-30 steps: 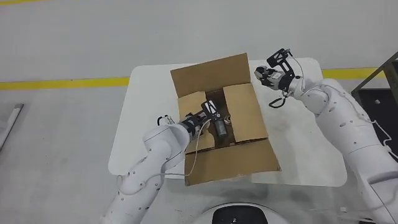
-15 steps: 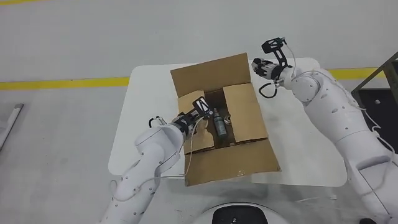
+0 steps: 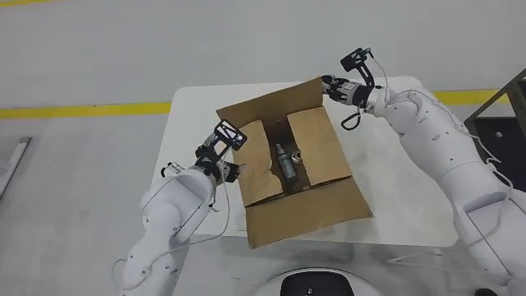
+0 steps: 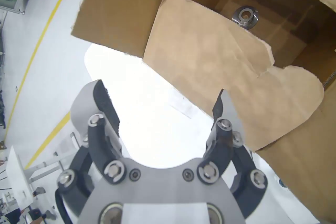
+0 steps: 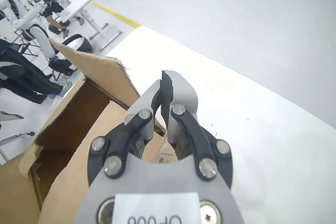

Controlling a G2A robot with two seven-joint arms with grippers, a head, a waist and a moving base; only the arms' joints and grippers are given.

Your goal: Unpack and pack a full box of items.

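An open cardboard box (image 3: 304, 210) stands mid-table with its flaps spread. Inside lie a dark bottle (image 3: 285, 164) and a small metal ring part (image 3: 299, 158); the metal part (image 4: 245, 16) shows past the torn left flap (image 4: 210, 59). My left gripper (image 3: 220, 150) hovers open and empty just outside that left flap (image 3: 255, 168). In the left wrist view the left gripper (image 4: 160, 99) is over bare table. My right gripper (image 3: 331, 86) is shut at the right corner of the back flap (image 3: 271, 103). In its own view the right gripper (image 5: 165, 80) holds nothing visible, beside the back flap (image 5: 92, 59).
The white table (image 3: 403, 189) has free room right of the box and a strip on the left (image 3: 185, 123). A dark rack (image 3: 509, 99) stands off the table's right side. Yellow floor lines run behind the table.
My left gripper pulled out of the box to the left, and the left flap still lies folded inward. My right gripper shifted left to the back flap's corner. The box turned slightly.
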